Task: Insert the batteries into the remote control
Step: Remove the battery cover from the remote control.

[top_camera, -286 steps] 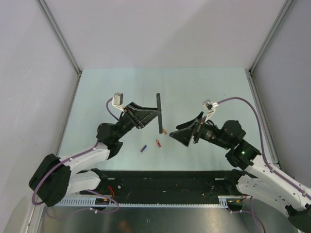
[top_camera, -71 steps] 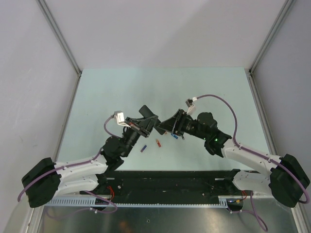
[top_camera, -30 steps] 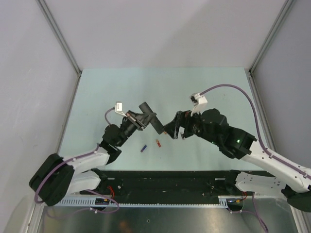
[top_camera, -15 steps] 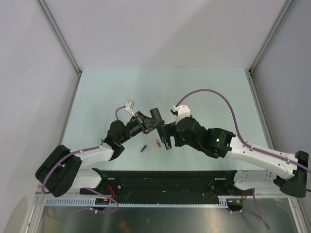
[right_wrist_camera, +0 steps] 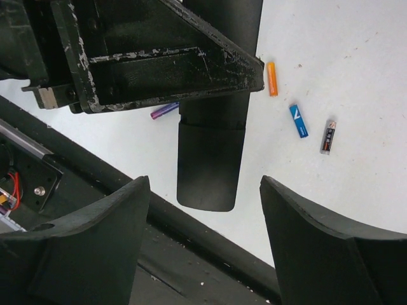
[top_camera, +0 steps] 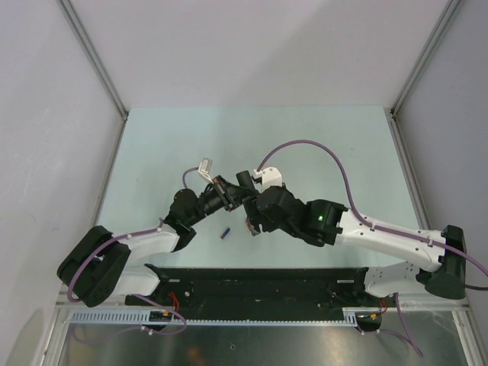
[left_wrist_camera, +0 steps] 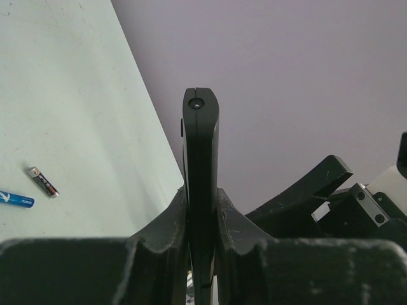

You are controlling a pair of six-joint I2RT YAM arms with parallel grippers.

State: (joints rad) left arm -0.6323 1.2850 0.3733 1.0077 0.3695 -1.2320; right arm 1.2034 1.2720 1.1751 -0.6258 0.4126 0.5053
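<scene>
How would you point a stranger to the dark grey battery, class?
In the right wrist view, find the black remote control over the table. To its right lie three batteries in a slanting row: orange battery, blue battery, dark grey battery. It is farthest from the remote and the only dull one.

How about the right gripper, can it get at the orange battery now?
Probably yes. The right gripper is open, and the orange battery lies bare on the table, clear of the remote control.
</scene>
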